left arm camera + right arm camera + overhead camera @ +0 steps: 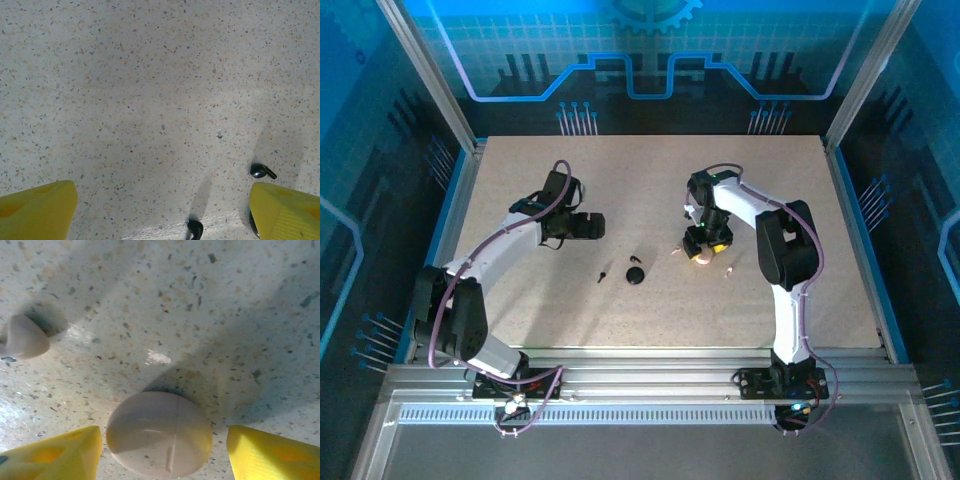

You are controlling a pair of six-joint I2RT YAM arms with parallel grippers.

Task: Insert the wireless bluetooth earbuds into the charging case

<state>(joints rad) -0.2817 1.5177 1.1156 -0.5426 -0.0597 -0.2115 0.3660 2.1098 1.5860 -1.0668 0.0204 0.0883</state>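
Lying loose on the speckled table [620, 180], all four earbuds are outside the cases. Seen from above, the left pink earbud [677, 250] sits just beside the pink charging case [704, 258], and the right pink earbud [728, 268] lies on the case's other side, near the right arm's forearm. The stemmed black earbud [603, 272] lies alone towards the left arm. The second black earbud [635, 260] lies just above the round black charging case [636, 275], near the table's middle.

In the right wrist view, a pink earbud [25, 336] rests on the surface, apart from the pink case, whose dome [160, 435] is crossed by a thin seam. Which of the two pink earbuds this is cannot be told.

The right gripper [162, 445] hangs low over the pink case, its yellow fingers [50, 455] spread to either side. A strip of table shows between the case and the right-hand finger, so the case is straddled, not clamped.

The left gripper [160, 200] hovers over bare table, its fingers [35, 210] wide apart with nothing between them. In the left wrist view, one glossy black earbud [262, 171] lies just above the right-hand finger. Another black earbud [195, 228] sits at the lower edge, between the fingers but nearer the right one.
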